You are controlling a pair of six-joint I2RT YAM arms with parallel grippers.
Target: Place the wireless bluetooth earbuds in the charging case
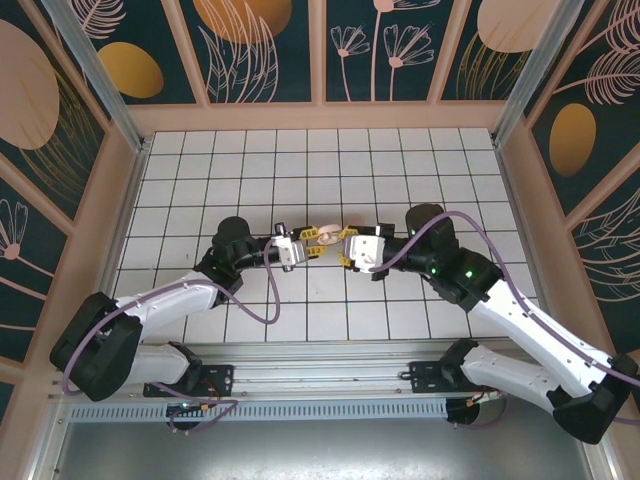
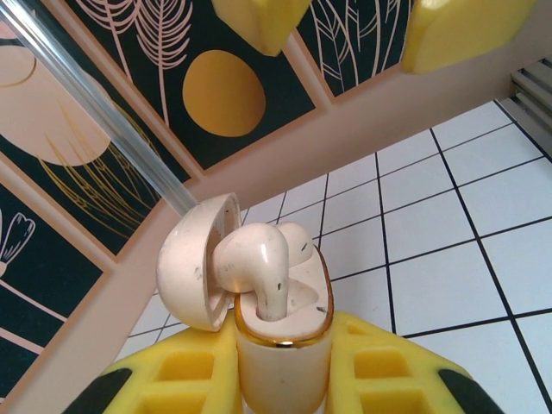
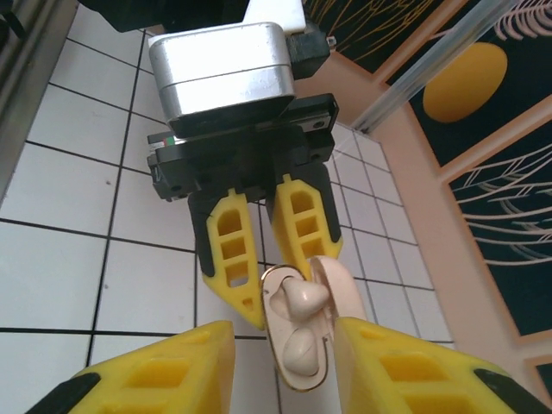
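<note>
Charging case (image 2: 283, 354) up in the air, well clear of the white tiled table (image 1: 400, 170), roughly over its middle, between the two arms. Its lid (image 2: 191, 269) is swung wide open to one side, pale inside, and the gold rim of the lower shell shows plainly. Both earbuds (image 2: 259, 263) are in the mouth of the case. One stands tall on its stem, its rounded head well above the rim and not seated flush. The other lies lower, tucked in behind it. In the right wrist view the two sit one above the other in the open shell.

The left gripper (image 1: 313, 243) has the case: its yellow fingers are clamped on the lower shell from both sides, the case squeezed between them. The right gripper (image 1: 343, 247) faces it nose to nose, very close. Its yellow fingers stand apart, one to each side of the open case, with nothing held. In the left wrist view they hang just above the earbuds without touching them. In the right wrist view a strip of tile shows between one finger and the shell
</note>
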